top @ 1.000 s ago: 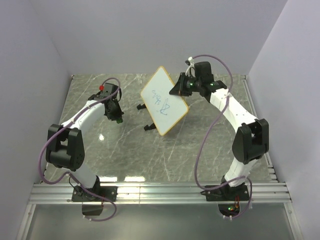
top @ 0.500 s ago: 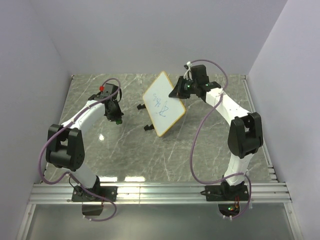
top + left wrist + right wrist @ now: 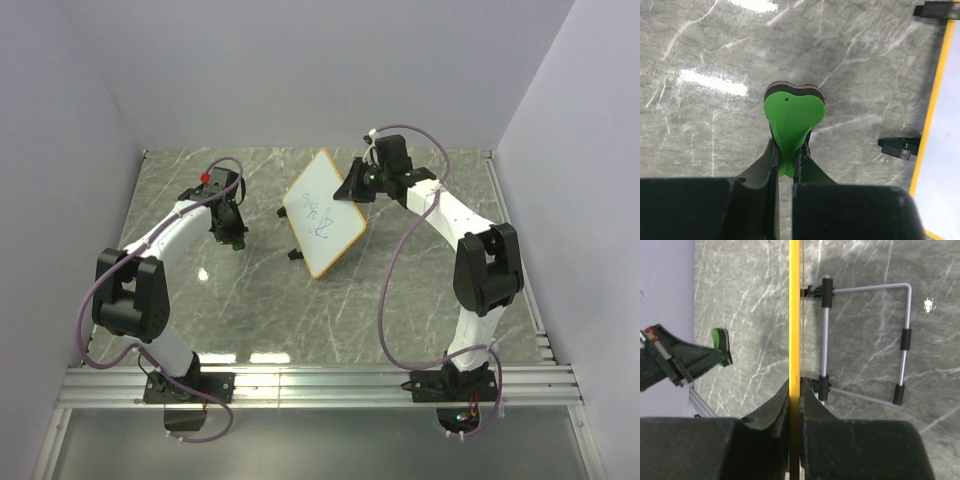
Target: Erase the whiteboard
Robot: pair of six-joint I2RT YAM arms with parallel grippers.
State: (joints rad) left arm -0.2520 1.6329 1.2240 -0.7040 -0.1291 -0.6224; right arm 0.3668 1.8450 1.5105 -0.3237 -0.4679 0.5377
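Note:
The whiteboard (image 3: 322, 213), white with an orange-tan frame and blue scribbles, stands tilted at the table's middle back. My right gripper (image 3: 356, 187) is shut on its upper right edge; in the right wrist view the frame (image 3: 794, 315) runs edge-on between my right gripper (image 3: 795, 387). My left gripper (image 3: 234, 237) is shut on the green and black eraser (image 3: 792, 115), held above the table left of the board. The eraser also shows in the right wrist view (image 3: 719, 338). The board's edge (image 3: 935, 95) shows at the right of the left wrist view.
The board's wire stand (image 3: 865, 335) with black sleeves rests on the marble table (image 3: 250, 300). Black feet (image 3: 897, 146) stick out beside the frame. Grey walls close the back and both sides. A metal rail (image 3: 320, 385) runs along the near edge.
My right gripper has lowered the whiteboard over the last second. The left arm with the eraser has hardly moved.

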